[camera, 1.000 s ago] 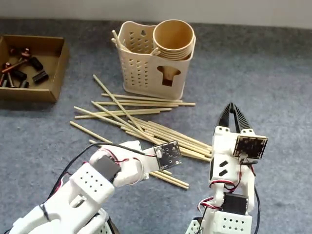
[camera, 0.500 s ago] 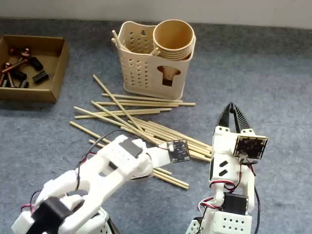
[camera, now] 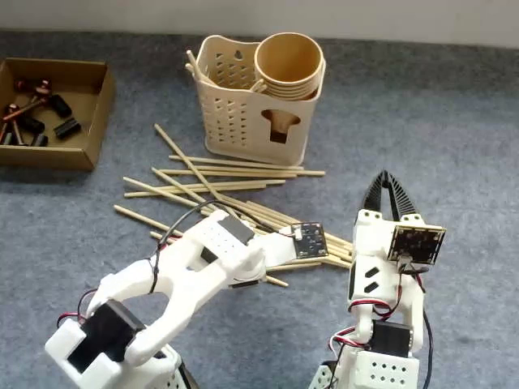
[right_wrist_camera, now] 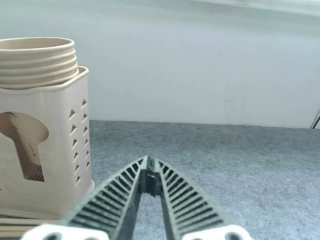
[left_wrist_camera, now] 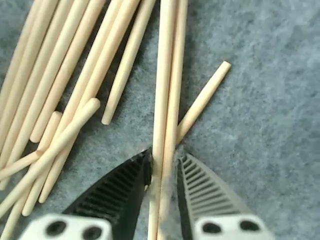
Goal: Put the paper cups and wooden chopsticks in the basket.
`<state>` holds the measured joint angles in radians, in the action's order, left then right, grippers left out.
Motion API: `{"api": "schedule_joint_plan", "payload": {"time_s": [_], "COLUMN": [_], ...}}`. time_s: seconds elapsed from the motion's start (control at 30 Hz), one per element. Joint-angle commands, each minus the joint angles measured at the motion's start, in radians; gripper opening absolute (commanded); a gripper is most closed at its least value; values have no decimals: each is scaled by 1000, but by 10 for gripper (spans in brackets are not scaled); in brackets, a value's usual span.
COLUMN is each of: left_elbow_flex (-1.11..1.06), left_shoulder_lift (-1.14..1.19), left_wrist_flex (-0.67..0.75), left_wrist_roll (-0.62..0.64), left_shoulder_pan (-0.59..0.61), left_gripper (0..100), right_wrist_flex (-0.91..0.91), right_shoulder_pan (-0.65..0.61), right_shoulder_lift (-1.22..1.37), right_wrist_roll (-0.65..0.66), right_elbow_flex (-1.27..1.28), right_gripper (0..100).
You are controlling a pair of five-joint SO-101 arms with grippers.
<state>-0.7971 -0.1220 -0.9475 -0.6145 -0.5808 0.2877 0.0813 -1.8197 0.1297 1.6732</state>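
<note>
Now closing on two pale wooden chopsticks (left_wrist_camera: 167, 75) w/ left gripper (left_wrist_camera: 162, 155), at near edge of loose pile (camera: 211, 190) on grey carpet (camera: 454, 121), before cream slotted plastic basket (camera: 235, 121) w/ stacked tan paper cups (camera: 289, 61) already inside. Lowered to chopsticks; prob. lifting next. Right gripper (camera: 388, 180) closed, empty, unmoved.

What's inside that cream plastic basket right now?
A stack of nested paper cups fills one side of the basket; a couple of wooden chopsticks poke out of the other side. How many cups are stacked, and the basket's bottom, are hidden by its walls.
</note>
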Motion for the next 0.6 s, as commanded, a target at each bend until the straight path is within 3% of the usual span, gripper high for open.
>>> {"api": "schedule_joint_plan", "payload": {"time_s": [0.0, 0.17, 0.57], "left_elbow_flex": [33, 33, 15], "left_shoulder_lift": [1, 1, -7], "left_wrist_flex": [-8, -8, -23], "left_wrist_roll": [3, 3, 3], "left_shoulder_pan": [-8, -8, -8], "left_gripper": [82, 5, 6], "right_wrist_flex": [2, 2, 2], "right_shoulder_pan": [10, 10, 8], "right_shoulder_lift": [-15, -15, -15], "right_wrist_roll": [5, 5, 6], "right_elbow_flex": [30, 30, 30], "right_gripper": [10, 10, 10]}}
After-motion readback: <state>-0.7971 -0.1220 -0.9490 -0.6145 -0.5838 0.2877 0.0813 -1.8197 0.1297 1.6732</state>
